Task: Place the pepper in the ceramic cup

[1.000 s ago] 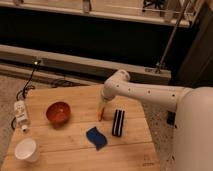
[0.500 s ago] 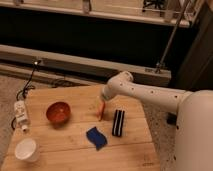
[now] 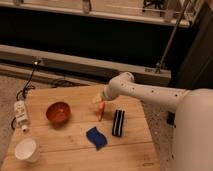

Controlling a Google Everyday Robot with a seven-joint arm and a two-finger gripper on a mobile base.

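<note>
A: Where is the small slender orange-red pepper (image 3: pixel 101 110)?

B: There is one, near the middle of the pale wooden counter (image 3: pixel 60 134). It sits just under the end effector (image 3: pixel 98 100), with its tip pointing toward the counter's near edge.

A: And the end effector?

B: Its jaws are spread apart right above the pepper's upper end. I cannot tell whether they touch it.

A: What lies around the pepper?

B: One black ribbed rectangular block (image 3: pixel 118 123) is just to its right, and one blue wavy sponge (image 3: pixel 96 138) is in front. One red-orange round bowl (image 3: pixel 58 112) stands to the left.

A: The cup?

B: One small plain white ceramic cup (image 3: pixel 26 150) stands upright at the near left corner, well apart from the pepper.

A: Anything else?

B: One white bottle lies at the counter's left edge. One white arm (image 3: pixel 145 93) reaches in from the right.
</note>
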